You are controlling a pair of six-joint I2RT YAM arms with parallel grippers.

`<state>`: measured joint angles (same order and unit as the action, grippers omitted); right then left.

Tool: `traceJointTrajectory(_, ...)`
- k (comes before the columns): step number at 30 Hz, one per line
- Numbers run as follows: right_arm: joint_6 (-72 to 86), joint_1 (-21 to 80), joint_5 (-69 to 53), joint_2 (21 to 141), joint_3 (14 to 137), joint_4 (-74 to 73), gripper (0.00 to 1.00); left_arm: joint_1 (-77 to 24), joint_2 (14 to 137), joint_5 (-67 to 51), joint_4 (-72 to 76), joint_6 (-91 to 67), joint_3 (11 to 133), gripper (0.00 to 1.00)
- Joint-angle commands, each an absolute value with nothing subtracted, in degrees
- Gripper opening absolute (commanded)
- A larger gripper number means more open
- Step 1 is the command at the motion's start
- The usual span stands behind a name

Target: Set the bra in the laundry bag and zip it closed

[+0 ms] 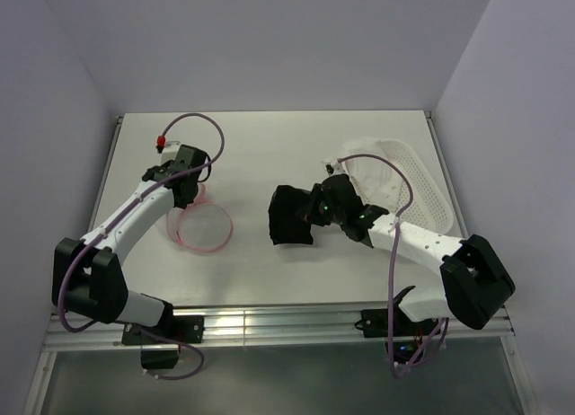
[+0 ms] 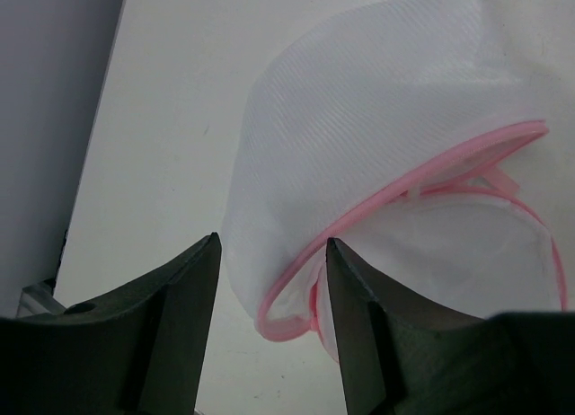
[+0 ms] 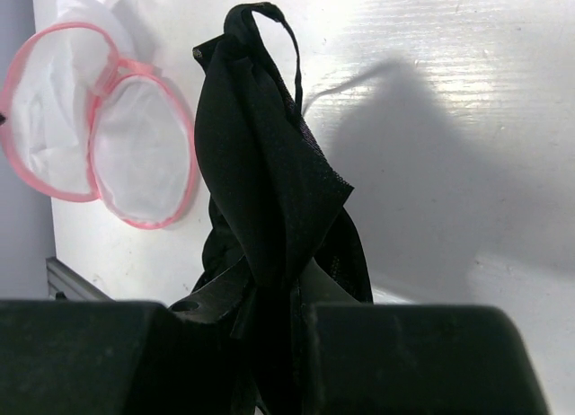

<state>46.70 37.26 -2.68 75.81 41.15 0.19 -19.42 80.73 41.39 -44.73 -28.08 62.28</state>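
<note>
- The white table [image 1: 269,145] carries everything, with plain pale walls around it.
- The left arm [image 1: 126,217] reaches up and in from its base at the near left corner. The right arm [image 1: 422,244] reaches from the near right corner toward the table's middle.
- A white perforated basket [image 1: 424,189] lies at the right side of the table, with a white cloth [image 1: 361,168] at its open end.
- The laundry bag [image 1: 205,226] lies left of centre, unzipped, its two round mesh halves folded apart and its pink trim showing. It sits well apart from the basket.
- The bra [image 3: 260,163] is near the middle of the table, between the bag and the basket and not in the bag. It hangs bunched, with one thin strap looping at its far end. Whether its lower end touches the table cannot be told.
- The right gripper [image 1: 316,210] pinches the bra, its fingers [image 3: 422,361] pressed onto a fold of the black fabric.
- The left gripper [image 2: 273,244] sits over the far edge of the bag with its fingers [image 2: 180,334] spread. The pink rim lies just beside the inner face of one finger, and nothing is clamped.
- A purple cable [image 1: 193,119] arcs over the left wrist.
</note>
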Motion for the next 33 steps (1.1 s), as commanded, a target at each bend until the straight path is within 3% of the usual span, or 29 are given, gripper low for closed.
traceJointTrajectory(1, 47.1, 37.5, -3.3, 73.4, 41.2, 2.8, 0.00, -19.2, 83.1, 40.5, -43.2, -25.9, 64.8, 0.57)
traceJointTrajectory(14, 46.9, 37.4, -2.5, 71.9, 40.7, 2.0, 0.00, -19.0, 85.9, 38.1, -42.1, -25.9, 64.9, 0.54)
traceJointTrajectory(24, 46.6, 37.3, -2.5, 71.5, 41.4, 1.0, 0.00, -18.8, 90.9, 40.3, -42.6, -26.9, 66.2, 0.45)
traceJointTrajectory(27, 46.8, 37.3, -2.9, 71.3, 41.1, 1.3, 0.00, -18.8, 90.7, 41.1, -42.7, -27.2, 66.3, 0.33)
traceJointTrajectory(29, 47.0, 37.3, -3.3, 71.0, 41.0, 1.5, 0.00, -18.8, 89.8, 39.4, -42.6, -27.0, 66.8, 0.20)
traceJointTrajectory(30, 47.1, 37.3, -3.8, 71.0, 40.8, 2.0, 0.00, -18.8, 89.2, 38.3, -42.6, -27.1, 67.1, 0.07)
traceJointTrajectory(33, 47.5, 37.4, -5.3, 70.2, 40.7, 2.5, 0.00, -19.7, 86.4, 32.5, -42.7, -27.2, 68.5, 0.00)
